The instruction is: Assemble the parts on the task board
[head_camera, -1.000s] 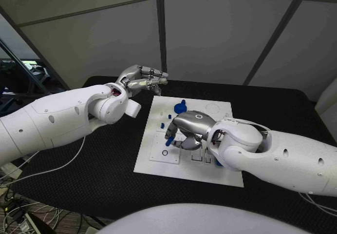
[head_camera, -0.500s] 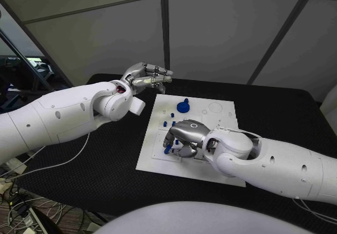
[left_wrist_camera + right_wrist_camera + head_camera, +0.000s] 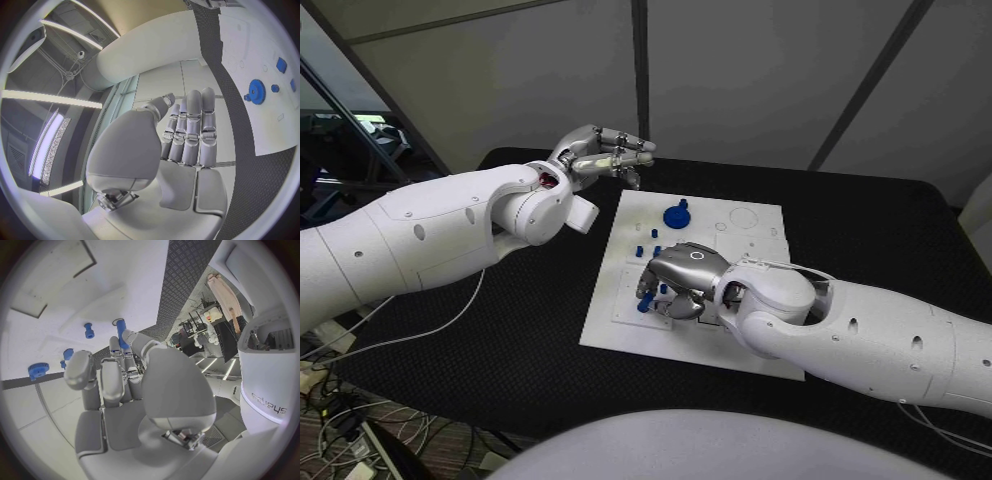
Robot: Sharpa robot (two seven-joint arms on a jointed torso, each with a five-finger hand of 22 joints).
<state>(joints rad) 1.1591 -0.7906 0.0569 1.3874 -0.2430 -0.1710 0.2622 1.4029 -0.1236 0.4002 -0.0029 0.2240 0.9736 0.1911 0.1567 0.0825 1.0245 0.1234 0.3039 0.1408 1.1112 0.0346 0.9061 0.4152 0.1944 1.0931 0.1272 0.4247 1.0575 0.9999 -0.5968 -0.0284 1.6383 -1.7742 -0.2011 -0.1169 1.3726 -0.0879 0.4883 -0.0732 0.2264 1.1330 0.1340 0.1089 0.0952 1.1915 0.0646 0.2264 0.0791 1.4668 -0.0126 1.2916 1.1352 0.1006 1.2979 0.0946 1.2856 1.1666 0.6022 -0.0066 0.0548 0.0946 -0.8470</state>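
The white task board (image 3: pixel 616 331) lies in the middle of the black table. My right hand (image 3: pixel 679 284) hovers low over the board's middle and pinches a slim blue peg (image 3: pixel 646 298), which is tilted. In the right wrist view the peg (image 3: pixel 120 331) sticks out past the fingertips of the right hand (image 3: pixel 119 375). A blue gear-like part (image 3: pixel 678 215) stands at the board's far end, with small blue pegs (image 3: pixel 642 238) just in front of it. My left hand (image 3: pixel 604 158) is raised beyond the board's far-left corner, fingers curled in and holding nothing.
The board (image 3: pixel 275 120) lies off to one side of the left hand (image 3: pixel 187 130), with the gear (image 3: pixel 256 91) on it. Loose blue pieces (image 3: pixel 89 330) sit on the board (image 3: pixel 56 305) by my right hand. Grey wall panels stand behind the table.
The camera has shifted. My right hand has turned and sunk a little toward the board's near-left part with the peg. The left hand stays raised in place.
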